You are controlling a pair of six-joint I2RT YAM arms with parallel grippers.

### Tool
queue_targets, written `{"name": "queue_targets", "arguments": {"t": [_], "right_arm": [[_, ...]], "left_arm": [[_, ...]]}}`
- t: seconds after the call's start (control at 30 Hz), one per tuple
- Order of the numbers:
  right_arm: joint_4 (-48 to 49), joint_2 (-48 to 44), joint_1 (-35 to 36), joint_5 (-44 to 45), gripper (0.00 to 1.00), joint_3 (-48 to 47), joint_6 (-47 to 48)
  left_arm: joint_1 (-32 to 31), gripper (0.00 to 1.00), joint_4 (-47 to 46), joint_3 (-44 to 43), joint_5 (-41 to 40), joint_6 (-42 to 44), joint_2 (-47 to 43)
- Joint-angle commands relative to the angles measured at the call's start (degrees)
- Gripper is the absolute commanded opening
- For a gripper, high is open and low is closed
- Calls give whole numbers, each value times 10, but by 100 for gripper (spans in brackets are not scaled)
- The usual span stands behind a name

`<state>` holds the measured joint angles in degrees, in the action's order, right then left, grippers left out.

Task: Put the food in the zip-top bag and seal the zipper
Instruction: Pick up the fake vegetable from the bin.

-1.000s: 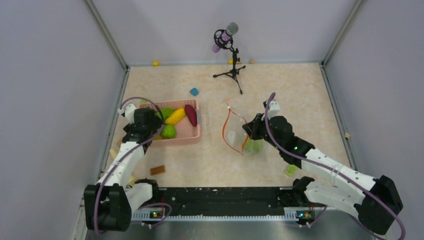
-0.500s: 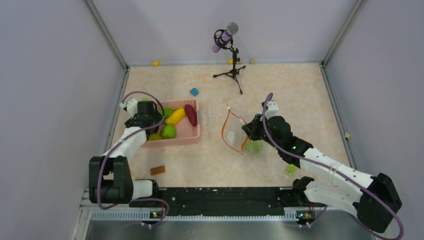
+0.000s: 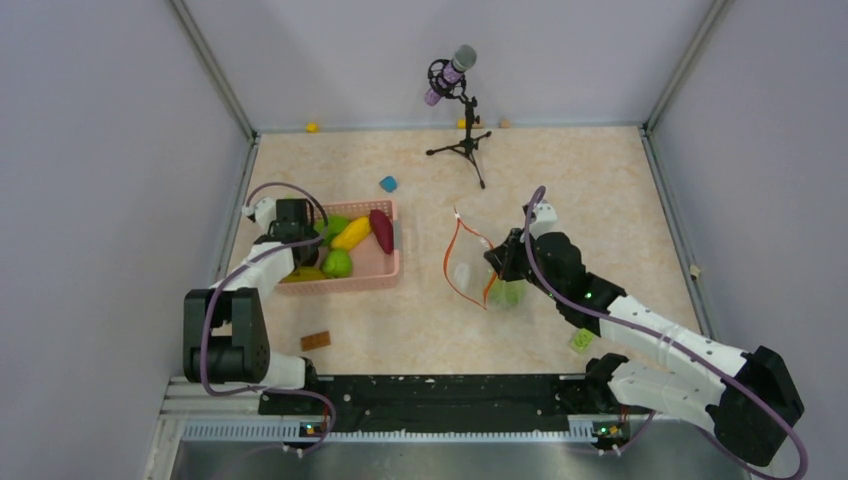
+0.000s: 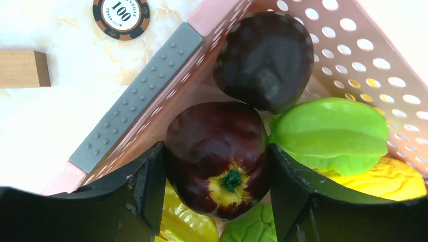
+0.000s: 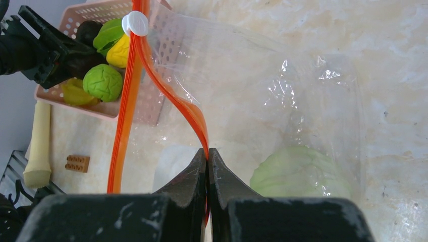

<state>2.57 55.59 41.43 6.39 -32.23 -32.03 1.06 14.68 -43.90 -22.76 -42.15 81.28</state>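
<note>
Now, your left tool (image 4: 216, 169) is down in the pink basket (image 4: 363, 55). Its jaws are partly closed, with one finger pressed against each flank of the maroon piece (image 4: 212, 133), so the grip is on that piece. The piece sits low among the other food. From it, the dark brown round piece (image 4: 265, 58) touches at 1 o'clock, a bright green piece (image 4: 328, 133) lies at 3 o'clock, and a yellow piece (image 4: 391, 176) lies past that at 4 o'clock.

On the table (image 4: 60, 116), outside the basket wall, are a poker chip (image 4: 121, 15) at 11 o'clock and a wooden block (image 4: 22, 68) at 10 o'clock.

Your right tool (image 5: 207, 157) is pinched fully together on the zipper (image 5: 126, 101), gripping one lip of the strip. The other lip bows away, so the mouth of the zip-top bag (image 5: 282, 91) gapes open. The white slider (image 5: 135, 23) sits at the strip's far end. One light green piece (image 5: 298, 174) lies inside the bag.

In the top view, the bag lies at 3 o'clock from the basket, well apart from it. A microphone stand (image 3: 462, 130) stands at 12 o'clock from the bag.
</note>
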Motion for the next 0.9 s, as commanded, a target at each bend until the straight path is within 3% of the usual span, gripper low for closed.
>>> {"name": "queue_targets", "arguments": {"t": [0.0,0.2,0.27,0.67,0.87], "right_arm": [[18,-2,-7,7,0,-1,8],[19,-1,-7,8,0,-1,9],[18,-2,-7,10,0,-1,10],[14,-4,-7,17,0,3,11],[17,-21,-7,18,0,22,14]], "left_arm": [[3,53,-1,-18,11,2,-3],[3,9,-7,-4,30,12,-37],[3,0,-7,3,37,13,-57],[3,0,-29,58,149,45,-228],[3,0,-134,126,333,75,-336]]}}
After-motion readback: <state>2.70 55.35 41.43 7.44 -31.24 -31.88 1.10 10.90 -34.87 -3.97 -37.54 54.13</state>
